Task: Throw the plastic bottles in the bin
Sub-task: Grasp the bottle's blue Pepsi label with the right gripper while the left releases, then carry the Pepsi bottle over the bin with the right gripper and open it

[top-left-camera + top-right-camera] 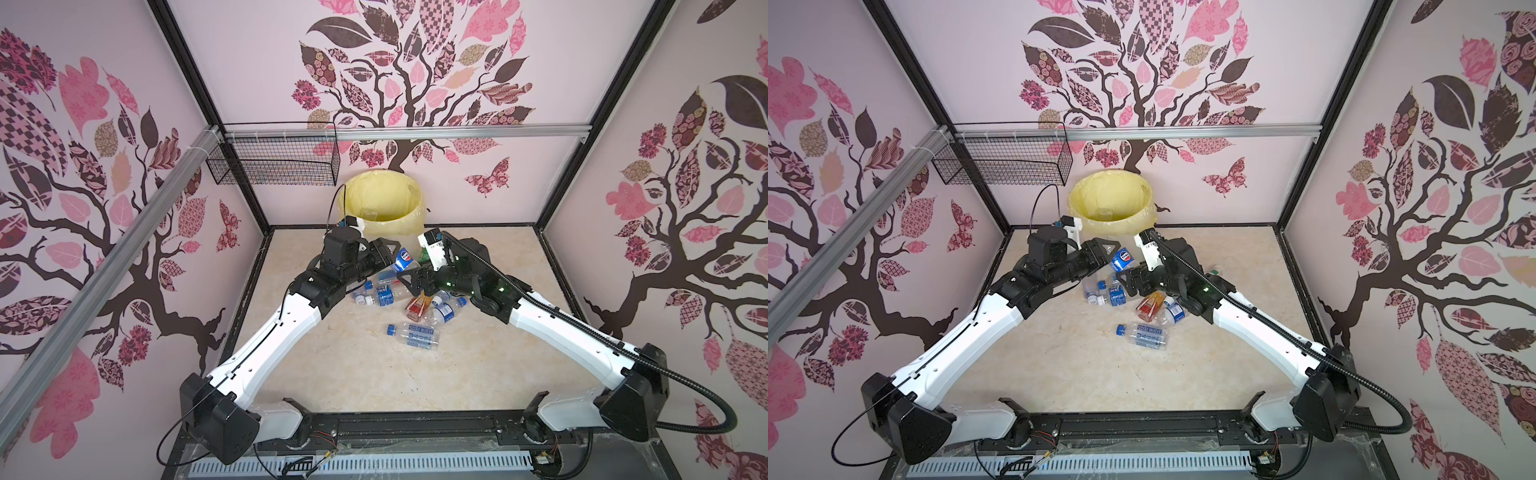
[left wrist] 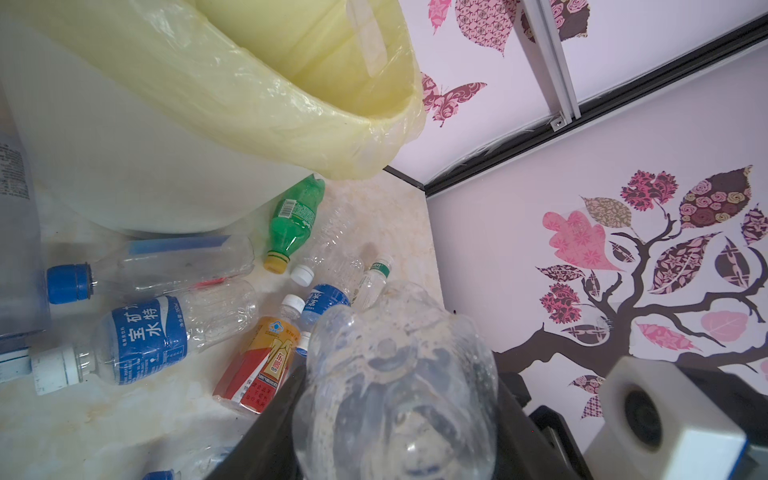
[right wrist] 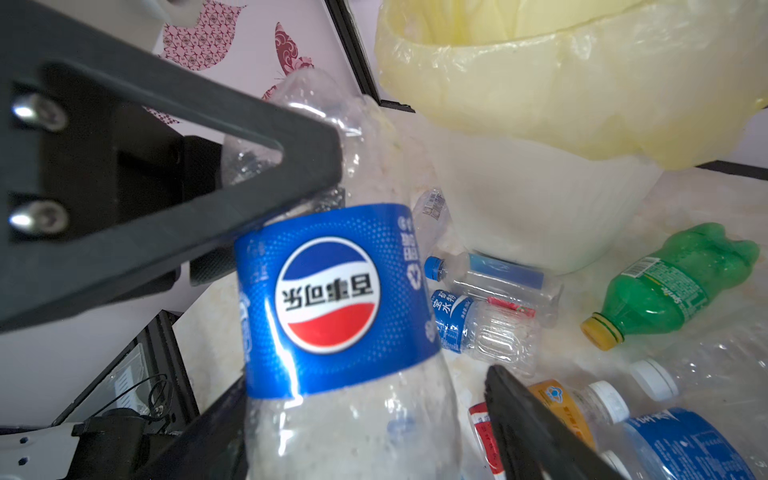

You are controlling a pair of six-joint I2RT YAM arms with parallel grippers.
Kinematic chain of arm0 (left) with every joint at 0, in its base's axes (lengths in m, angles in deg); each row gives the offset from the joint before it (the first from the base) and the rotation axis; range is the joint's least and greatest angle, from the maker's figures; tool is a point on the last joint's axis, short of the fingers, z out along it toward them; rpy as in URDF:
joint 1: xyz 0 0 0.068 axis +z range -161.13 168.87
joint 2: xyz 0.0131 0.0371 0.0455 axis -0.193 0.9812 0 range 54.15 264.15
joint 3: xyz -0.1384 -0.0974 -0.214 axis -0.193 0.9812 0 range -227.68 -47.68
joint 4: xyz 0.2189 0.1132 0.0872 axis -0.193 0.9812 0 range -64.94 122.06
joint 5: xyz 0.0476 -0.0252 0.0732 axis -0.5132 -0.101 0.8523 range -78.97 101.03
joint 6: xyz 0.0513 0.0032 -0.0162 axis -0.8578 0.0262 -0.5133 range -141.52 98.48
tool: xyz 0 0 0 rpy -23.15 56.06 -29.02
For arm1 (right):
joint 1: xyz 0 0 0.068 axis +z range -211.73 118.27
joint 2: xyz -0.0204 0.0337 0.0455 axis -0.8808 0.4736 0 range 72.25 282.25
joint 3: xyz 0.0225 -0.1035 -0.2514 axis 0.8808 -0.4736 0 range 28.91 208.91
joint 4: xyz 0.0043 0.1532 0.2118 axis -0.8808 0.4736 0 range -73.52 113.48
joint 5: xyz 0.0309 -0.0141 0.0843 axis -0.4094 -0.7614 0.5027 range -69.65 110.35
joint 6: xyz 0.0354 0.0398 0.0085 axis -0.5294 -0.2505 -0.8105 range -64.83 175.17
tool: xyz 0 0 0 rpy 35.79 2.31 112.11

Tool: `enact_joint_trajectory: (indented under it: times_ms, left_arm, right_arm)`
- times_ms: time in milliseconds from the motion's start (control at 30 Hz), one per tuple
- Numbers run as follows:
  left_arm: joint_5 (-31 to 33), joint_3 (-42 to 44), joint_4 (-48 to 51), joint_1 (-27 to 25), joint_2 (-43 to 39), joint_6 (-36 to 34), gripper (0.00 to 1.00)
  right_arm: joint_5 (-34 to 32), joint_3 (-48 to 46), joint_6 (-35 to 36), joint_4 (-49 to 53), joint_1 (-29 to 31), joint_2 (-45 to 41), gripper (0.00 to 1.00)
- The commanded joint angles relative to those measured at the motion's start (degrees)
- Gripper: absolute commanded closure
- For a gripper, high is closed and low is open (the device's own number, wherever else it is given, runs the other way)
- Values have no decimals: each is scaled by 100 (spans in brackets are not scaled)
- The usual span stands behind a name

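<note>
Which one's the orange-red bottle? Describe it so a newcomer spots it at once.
Find the yellow-lined bin at the back; a pile of bottles lies on the table in front of it. Near the pile's middle lies the orange-red bottle: white cap, orange-and-red label, while its neighbours are clear with blue labels or green.

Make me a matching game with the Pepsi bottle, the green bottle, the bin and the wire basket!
Things:
1. Pepsi bottle
2. green bottle
3. bin
4. basket

Clues:
A. lined with a pale yellow bag
B. made of black wire mesh
C. held in the left hand
D. lies on its side and has a yellow cap

Pairs: 1-C, 2-D, 3-A, 4-B
</note>
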Motion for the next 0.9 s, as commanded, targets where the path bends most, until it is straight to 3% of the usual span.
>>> enact_joint_trajectory:
  times_ms: [0, 167, 300, 633, 867]
  left_arm:
    - [-161, -212, -137, -21, -85, -67, 66]
    - [-155, -189, -185, -18, -80, 15, 61]
    - [-35, -242, -81, 14, -102, -3, 52]
    - [-250, -642, 265, 755, -230, -23, 3]
    - [37, -1124, 476, 892, -516, -561, 3]
  right_arm:
    - [181, 226, -133, -186, -7, 186, 23]
    - [277, 248, -209, -264, -7, 286, 36]
    - [211, 222, -231, -289, -7, 273, 42]
    - [-143, 508, 3, -90, -9, 320, 47]
    - [-767, 1573, 439, 486, -136, 654, 46]
